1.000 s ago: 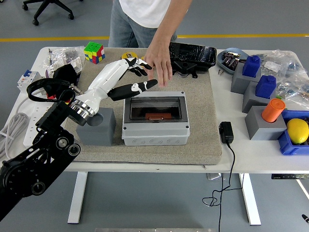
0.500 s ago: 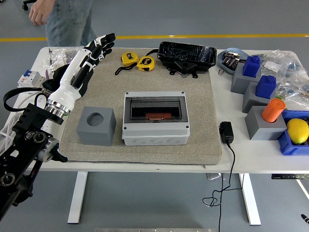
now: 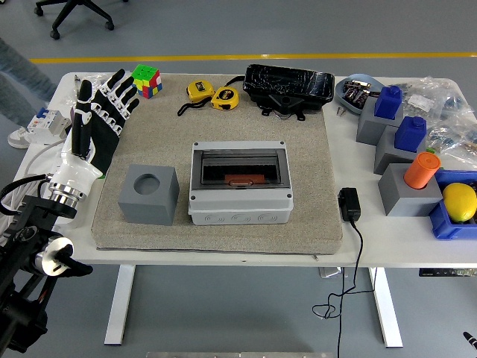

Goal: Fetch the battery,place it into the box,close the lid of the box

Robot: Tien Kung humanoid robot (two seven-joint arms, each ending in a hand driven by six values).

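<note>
Now my left hand (image 3: 100, 119) hangs spread and empty over the beige mat's (image 3: 298, 216) left edge; the orange-brown battery (image 3: 240, 180) lies inside the grey plastic box (image 3: 238, 203), smoked lid shut.

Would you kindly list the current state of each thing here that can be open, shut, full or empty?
Grey box: clear lid shut, orange item visible inside.
Grey block: round hole on top, empty.
Left hand: fingers spread, holding nothing, raised at the mat's left edge.
Black tray: upside down, at the mat's far edge.
Blue bin: holds a yellow lemon.
</note>
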